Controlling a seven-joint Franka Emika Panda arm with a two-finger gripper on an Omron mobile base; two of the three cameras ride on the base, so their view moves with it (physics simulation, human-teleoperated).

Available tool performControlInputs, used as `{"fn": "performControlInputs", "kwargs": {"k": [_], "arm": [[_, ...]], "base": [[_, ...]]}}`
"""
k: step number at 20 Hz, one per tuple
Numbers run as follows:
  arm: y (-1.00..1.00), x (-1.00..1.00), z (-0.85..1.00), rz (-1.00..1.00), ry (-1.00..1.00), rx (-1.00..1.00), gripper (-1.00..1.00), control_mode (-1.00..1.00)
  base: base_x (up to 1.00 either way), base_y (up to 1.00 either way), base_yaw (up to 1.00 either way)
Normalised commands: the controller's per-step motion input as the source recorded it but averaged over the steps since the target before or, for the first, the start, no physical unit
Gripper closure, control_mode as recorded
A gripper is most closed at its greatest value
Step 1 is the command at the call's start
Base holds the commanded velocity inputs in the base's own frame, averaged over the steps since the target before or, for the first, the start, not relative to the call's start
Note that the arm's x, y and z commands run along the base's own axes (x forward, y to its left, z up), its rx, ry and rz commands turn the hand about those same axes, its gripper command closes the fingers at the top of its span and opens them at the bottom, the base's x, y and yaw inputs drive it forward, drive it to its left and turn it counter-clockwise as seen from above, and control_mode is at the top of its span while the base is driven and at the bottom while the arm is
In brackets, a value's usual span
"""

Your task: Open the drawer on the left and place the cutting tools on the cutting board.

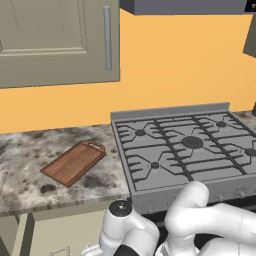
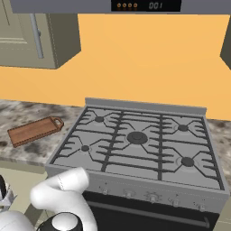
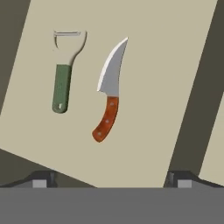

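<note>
Looking down into open drawer through hand view: I see green-handled peeler and brown-handled knife lying side by side, apart. Gripper released, fingers spread wide, holding nothing. Cutting board waits bare on counter left of stove. My worry: knife lies flat and thin, fingers may slide over it or push it toward peeler; curved blade may twist in pinch.

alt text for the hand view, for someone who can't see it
Looking down into the open drawer: a reddish-brown-handled knife with a curved silver blade lies beside a green-handled peeler, not touching it. The open gripper hovers above, holding nothing.
</note>
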Motion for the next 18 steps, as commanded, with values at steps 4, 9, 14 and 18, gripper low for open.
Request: {"fn": "performControlInputs", "kwargs": {"k": [4, 9, 14, 18], "arm": [[0.00, 0.02, -0.09, -0.04, 0.00, -0.01, -1.00, -1.00], [0.00, 0.09, -0.18, -0.01, 0.00, -0.03, -1.00, -1.00], [0.01, 0.16, -0.24, 0.00, 0.00, -0.05, -1.00, -1.00], [0.13, 0.13, -0.23, 0.00, 0.00, -0.01, -1.00, -1.00]], "base": [[0.00, 0.00, 0.00], [0.00, 0.00, 0.00], [0.00, 0.00, 0.00], [0.00, 0.00, 0.00]]}}
